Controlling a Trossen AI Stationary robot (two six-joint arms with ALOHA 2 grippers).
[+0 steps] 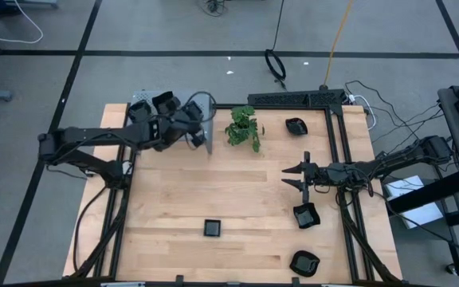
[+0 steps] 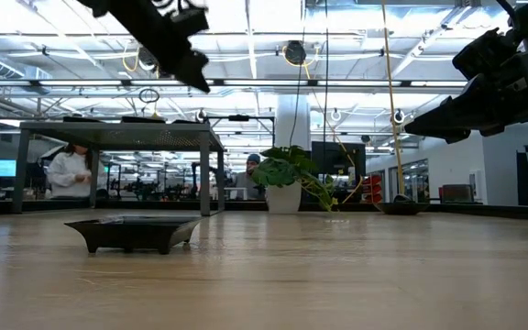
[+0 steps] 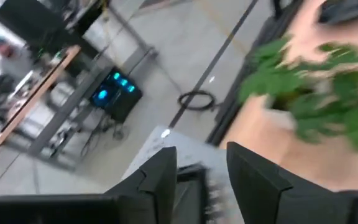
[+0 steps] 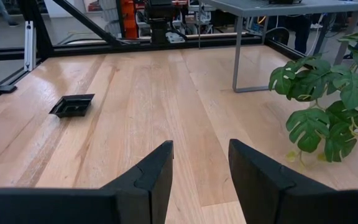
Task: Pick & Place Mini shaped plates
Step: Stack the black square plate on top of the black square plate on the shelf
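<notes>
Several small black plates lie flat on the wooden table: a square one (image 1: 212,228) (image 2: 131,231) near the middle front, one (image 1: 296,125) at the far right, and two (image 1: 305,215) (image 1: 304,263) near the right edge. My left gripper (image 1: 199,137) (image 3: 201,168) hovers open over the right end of the grey perforated shelf (image 1: 143,99) (image 2: 122,133), beside the plant. A blurred dark shape (image 3: 190,180) shows below the gap; whether it is a plate cannot be told. My right gripper (image 1: 287,177) (image 4: 201,162) waits open at the right, with nothing between its fingers.
A small green potted plant (image 1: 244,126) (image 4: 328,106) stands at the back middle, just right of the shelf. A black frame (image 1: 297,99) runs along the table's far and right sides. People show in the room beyond the table.
</notes>
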